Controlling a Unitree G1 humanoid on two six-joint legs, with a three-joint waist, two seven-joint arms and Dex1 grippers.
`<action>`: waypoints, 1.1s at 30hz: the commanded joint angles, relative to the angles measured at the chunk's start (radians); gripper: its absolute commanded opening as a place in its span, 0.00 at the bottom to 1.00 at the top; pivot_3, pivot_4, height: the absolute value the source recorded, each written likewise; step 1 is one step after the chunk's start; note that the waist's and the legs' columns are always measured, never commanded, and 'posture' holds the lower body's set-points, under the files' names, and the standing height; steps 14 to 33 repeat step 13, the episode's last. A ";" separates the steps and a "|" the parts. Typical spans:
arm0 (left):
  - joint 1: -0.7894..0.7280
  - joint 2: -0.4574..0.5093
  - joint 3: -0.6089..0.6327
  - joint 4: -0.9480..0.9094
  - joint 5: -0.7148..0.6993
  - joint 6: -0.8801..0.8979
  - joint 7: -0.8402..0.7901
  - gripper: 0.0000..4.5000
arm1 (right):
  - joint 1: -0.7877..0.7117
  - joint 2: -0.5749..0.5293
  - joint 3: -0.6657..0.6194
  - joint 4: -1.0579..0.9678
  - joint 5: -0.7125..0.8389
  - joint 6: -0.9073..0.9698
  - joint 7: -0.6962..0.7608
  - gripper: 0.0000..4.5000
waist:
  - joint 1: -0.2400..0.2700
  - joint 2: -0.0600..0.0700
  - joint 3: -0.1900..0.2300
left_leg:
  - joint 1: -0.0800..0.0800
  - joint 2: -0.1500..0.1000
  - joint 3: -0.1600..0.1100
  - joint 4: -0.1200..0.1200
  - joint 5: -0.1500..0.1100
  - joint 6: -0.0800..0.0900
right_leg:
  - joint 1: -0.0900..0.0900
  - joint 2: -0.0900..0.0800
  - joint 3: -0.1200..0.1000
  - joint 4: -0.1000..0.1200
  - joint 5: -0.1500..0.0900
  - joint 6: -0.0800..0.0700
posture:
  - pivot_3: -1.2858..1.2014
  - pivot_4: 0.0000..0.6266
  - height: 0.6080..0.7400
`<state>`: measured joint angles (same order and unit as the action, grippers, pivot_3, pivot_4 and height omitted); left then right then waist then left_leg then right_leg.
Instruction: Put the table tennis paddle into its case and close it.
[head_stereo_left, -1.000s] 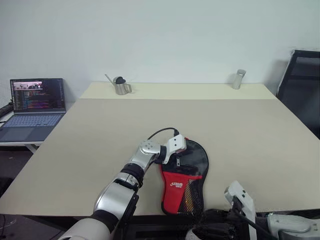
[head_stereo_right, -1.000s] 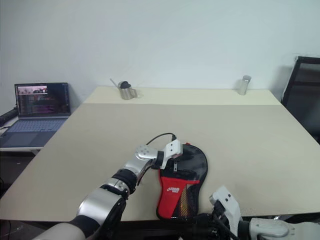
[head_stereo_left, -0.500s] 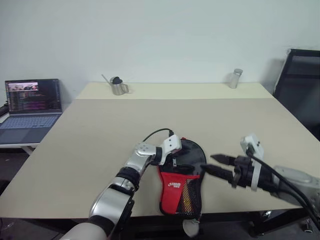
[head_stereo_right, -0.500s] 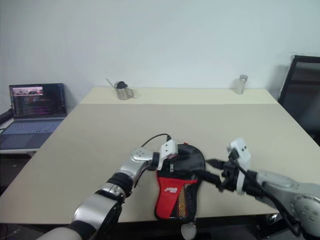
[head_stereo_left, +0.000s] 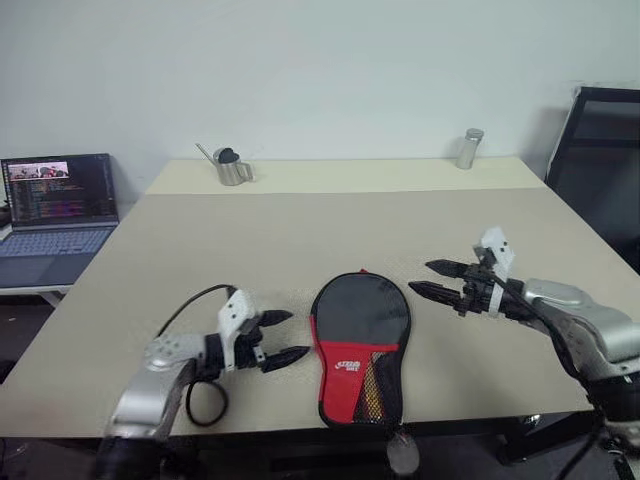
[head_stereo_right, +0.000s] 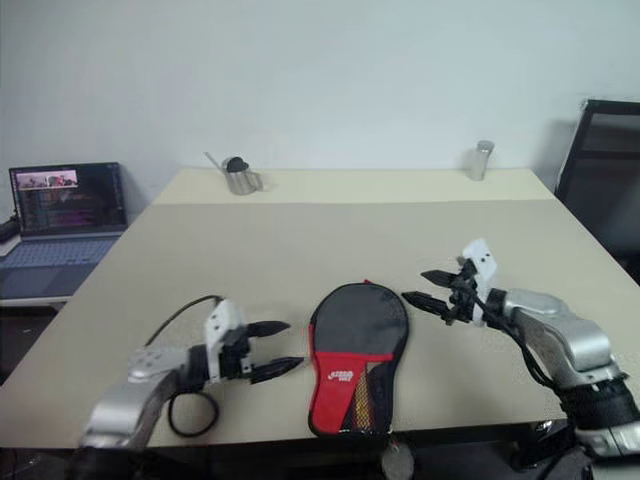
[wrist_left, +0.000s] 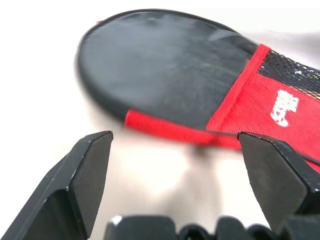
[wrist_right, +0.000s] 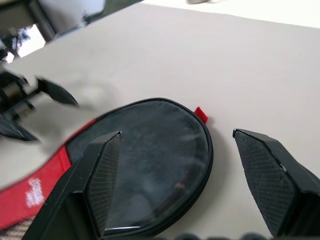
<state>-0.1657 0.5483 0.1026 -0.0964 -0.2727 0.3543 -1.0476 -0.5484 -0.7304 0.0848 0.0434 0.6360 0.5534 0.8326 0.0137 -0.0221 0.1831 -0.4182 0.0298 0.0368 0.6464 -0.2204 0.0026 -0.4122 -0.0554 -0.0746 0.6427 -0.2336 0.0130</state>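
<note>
The case (head_stereo_left: 360, 345) lies flat near the table's front edge, its round black end pointing away from me and its red logo panel and mesh pocket nearest me. It looks shut. The table tennis paddle is hidden. My left gripper (head_stereo_left: 296, 335) hovers just left of the case, open, with nothing between its fingers. In the left wrist view the case (wrist_left: 175, 90) lies just beyond the spread fingers (wrist_left: 85, 170). My right gripper (head_stereo_left: 420, 277) hangs open and empty to the right of the case's round end (wrist_right: 150, 160).
At the table's far edge stand a small metal pitcher (head_stereo_left: 232, 168) and a metal cylinder (head_stereo_left: 467, 148). An open laptop (head_stereo_left: 55, 205) sits on a side table to the left. A black chair (head_stereo_left: 600, 160) stands at the right. A black cable loop (head_stereo_left: 205, 400) hangs by my left wrist.
My left gripper has pulled off the case's top and moved left, clear of it. My right gripper has come up from below the table edge to the case's right. The camera shifted slightly.
</note>
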 joint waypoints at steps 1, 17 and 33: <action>0.030 0.013 0.052 -0.121 -0.034 0.033 0.084 0.97 | -0.072 0.010 -0.008 0.122 -0.063 -0.064 0.106 0.86 | 0.004 0.000 0.000 | 0.000 0.000 0.000 0.000 0.000 0.000 | 0.000 0.000 0.000 0.000 0.000 0.000 | 0.52 0.24 1.00; 0.023 0.016 0.022 -0.113 -0.021 -0.009 0.161 0.97 | -0.189 -0.020 -0.056 0.352 -0.239 -0.158 0.179 0.86 | 0.007 0.000 0.001 | -0.001 0.001 0.008 -0.002 0.000 0.000 | -0.006 0.001 0.007 0.003 0.000 0.000 | 0.52 0.24 1.00; 0.023 0.016 0.022 -0.113 -0.021 -0.009 0.161 0.97 | -0.189 -0.020 -0.056 0.352 -0.239 -0.158 0.179 0.86 | 0.007 0.000 0.001 | -0.001 0.001 0.008 -0.002 0.000 0.000 | -0.006 0.001 0.007 0.003 0.000 0.000 | 0.52 0.24 1.00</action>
